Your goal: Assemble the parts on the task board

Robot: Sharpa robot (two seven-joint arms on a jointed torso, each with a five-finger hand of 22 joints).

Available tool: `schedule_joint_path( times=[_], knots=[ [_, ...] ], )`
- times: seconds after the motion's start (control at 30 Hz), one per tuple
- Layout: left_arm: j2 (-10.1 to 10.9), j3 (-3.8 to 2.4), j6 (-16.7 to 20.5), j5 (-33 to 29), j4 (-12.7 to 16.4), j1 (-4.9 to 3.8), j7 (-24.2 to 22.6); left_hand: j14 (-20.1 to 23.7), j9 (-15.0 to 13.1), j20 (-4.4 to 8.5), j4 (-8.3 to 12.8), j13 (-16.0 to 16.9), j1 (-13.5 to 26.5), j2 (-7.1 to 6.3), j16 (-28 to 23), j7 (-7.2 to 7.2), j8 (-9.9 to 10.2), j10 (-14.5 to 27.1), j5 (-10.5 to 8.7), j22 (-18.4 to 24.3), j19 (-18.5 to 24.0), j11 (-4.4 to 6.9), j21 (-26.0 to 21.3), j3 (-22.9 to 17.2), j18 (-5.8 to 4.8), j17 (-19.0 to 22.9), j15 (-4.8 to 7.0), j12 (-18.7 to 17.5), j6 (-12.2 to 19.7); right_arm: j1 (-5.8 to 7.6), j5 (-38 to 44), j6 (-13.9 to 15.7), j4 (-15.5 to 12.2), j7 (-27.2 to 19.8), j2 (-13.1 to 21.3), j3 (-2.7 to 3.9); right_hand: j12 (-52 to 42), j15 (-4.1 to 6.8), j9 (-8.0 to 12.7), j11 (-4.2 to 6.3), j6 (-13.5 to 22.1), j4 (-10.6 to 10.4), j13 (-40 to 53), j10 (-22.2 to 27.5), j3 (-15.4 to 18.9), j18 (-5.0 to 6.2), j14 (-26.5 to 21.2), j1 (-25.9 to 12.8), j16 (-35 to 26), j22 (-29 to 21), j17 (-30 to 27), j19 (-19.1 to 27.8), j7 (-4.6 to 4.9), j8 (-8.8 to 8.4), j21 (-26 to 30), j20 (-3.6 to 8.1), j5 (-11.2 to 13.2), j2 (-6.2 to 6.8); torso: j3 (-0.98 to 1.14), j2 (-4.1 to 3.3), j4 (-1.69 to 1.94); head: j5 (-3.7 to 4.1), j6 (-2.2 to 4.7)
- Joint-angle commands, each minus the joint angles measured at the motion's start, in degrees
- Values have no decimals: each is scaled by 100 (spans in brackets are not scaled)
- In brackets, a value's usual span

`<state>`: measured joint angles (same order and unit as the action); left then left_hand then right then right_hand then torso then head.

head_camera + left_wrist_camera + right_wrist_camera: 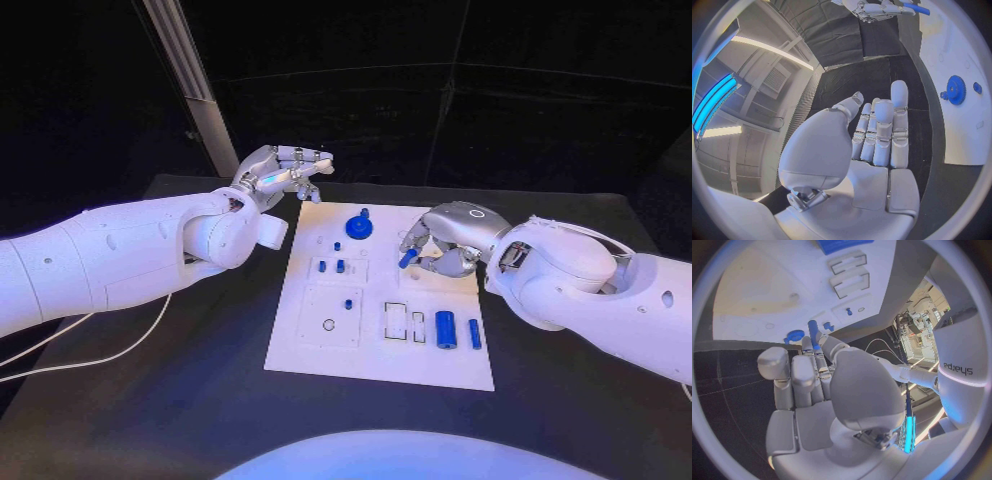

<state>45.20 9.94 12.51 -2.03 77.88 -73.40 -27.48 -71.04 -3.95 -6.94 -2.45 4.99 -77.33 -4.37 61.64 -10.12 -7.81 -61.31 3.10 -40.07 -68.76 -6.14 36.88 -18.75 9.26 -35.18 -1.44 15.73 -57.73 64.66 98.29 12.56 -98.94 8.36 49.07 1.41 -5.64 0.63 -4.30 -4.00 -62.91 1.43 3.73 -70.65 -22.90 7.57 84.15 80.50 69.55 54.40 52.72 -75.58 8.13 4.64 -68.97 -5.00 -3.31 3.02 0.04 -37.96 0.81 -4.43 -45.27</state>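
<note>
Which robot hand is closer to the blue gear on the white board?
Left, narrowly. The left hand hovers off the board's far left corner from the blue gear; the right hand, pinching a blue peg, hangs over the board beside it.

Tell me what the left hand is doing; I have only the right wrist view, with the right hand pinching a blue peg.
Observer: The left hand holds nothing. Its fingers are partly bent and close together, over the black table off the task board's far left corner.
Operator: A blue shape is cut off at my rim, past the slots. What is it?
Observer: Two blue cylinders, one thick and one thin, lie side by side on the board's near right part.
Operator: Where over the board is the right hand?
Observer: The right hand with the blue peg is by the right edge, between the blue gear and the cylinders.
</note>
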Motion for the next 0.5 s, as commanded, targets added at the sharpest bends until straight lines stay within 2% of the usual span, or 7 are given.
schedule_joint_path(
  times=[0.03, 0.27, 0.5],
  knots=[
    [-13, -4, -47, -17, -6, -11, -26, 40, 7, -3, 29, -9, -42, -1, -21, -16, -36, 58, -21, 8, 25, -1, -24, -7, 120, 2, 16, 24, 38, 8, -232, 220, -113, -144, -124, 18, 21, 41, -1, 13, -34, -1, 1, -37, -27, -79, 56, -10, 27, 9, 5, -42, -2, 14, -23, -4, -3, 24, 0, -12, 5, -36, -5],
    [-24, -4, -45, -17, -15, -11, -24, 40, 7, -3, 29, -9, -42, -1, -21, -16, -36, 58, -21, 8, 25, -1, -24, -7, 120, 2, 16, 24, 38, -12, -299, 108, -84, -274, -616, -2, 33, 38, 1, 7, -38, -3, 0, -40, -41, -78, 55, -17, 25, 1, -5, -38, 7, 8, -20, -4, -6, 23, -2, -18, 9, -114, -44],
    [-46, -4, -50, -17, -24, -12, -23, 44, 7, -4, 33, -10, -50, 3, -25, -15, -38, 63, -21, 11, 24, -1, -28, -11, 120, 12, 16, 27, 40, -148, -241, -66, 69, -460, -1104, -177, 52, 34, 5, 2, -36, -1, -2, -39, -64, -77, 52, -19, 24, -7, -15, -32, 15, -2, -16, -4, -16, 19, -1, -17, 3, -215, -112]
  ],
)
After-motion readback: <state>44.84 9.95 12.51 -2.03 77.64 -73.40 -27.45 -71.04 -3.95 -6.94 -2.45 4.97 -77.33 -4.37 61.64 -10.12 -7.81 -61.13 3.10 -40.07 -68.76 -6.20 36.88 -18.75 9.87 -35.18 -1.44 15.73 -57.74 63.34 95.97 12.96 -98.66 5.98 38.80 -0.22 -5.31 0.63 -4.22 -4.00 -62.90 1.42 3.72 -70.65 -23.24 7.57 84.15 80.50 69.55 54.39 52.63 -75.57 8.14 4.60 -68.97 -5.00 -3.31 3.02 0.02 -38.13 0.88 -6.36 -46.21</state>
